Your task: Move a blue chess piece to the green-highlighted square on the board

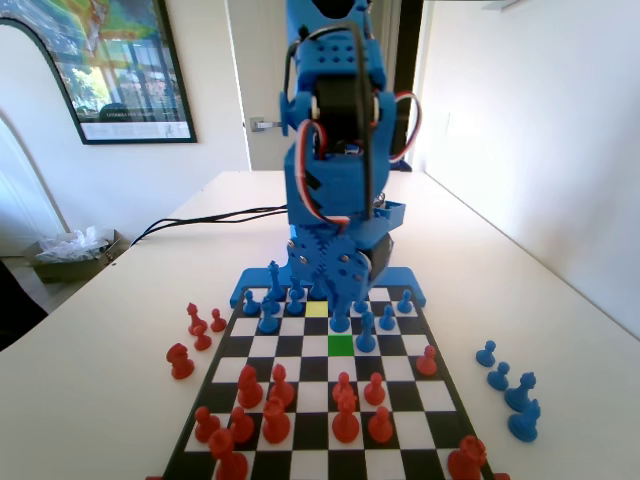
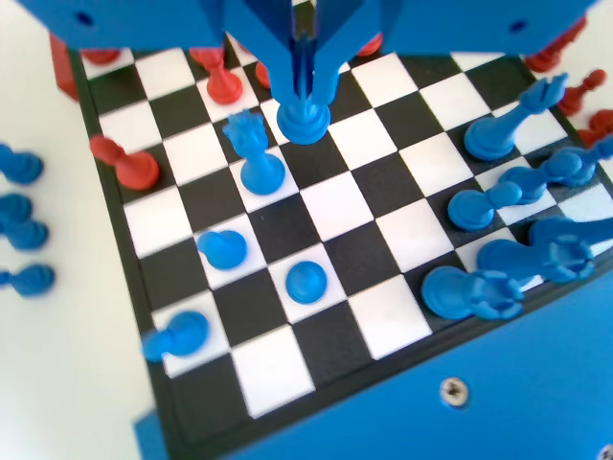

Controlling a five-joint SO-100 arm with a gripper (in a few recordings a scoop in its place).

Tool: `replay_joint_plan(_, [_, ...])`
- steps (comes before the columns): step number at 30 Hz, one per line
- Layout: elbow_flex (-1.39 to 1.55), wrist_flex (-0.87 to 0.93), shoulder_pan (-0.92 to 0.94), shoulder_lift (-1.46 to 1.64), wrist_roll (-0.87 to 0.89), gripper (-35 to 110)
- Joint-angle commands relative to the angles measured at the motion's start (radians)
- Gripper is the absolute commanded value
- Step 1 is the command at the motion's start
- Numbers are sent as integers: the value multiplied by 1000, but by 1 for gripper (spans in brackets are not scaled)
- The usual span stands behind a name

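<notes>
My gripper hangs low over the board at its far end. In the wrist view the jaws come together at the top centre, and the gripper is shut on the head of the blue chess piece, over a white square. The fixed view has that blue chess piece just beyond the far edge of the green-highlighted square. I cannot tell whether its base touches the board.
A pale yellow-green square lies to the left behind the green one. Other blue pieces crowd the far rows, one taller beside my jaws. Red pieces fill the near rows. Captured blue pieces and red pieces stand off the board.
</notes>
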Motion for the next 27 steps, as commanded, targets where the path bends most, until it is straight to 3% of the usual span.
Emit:
replay_joint_plan(1, [5,-31,-14,3,-58,1])
replay_joint_plan(27, [48,-137,18,-86,-152,1])
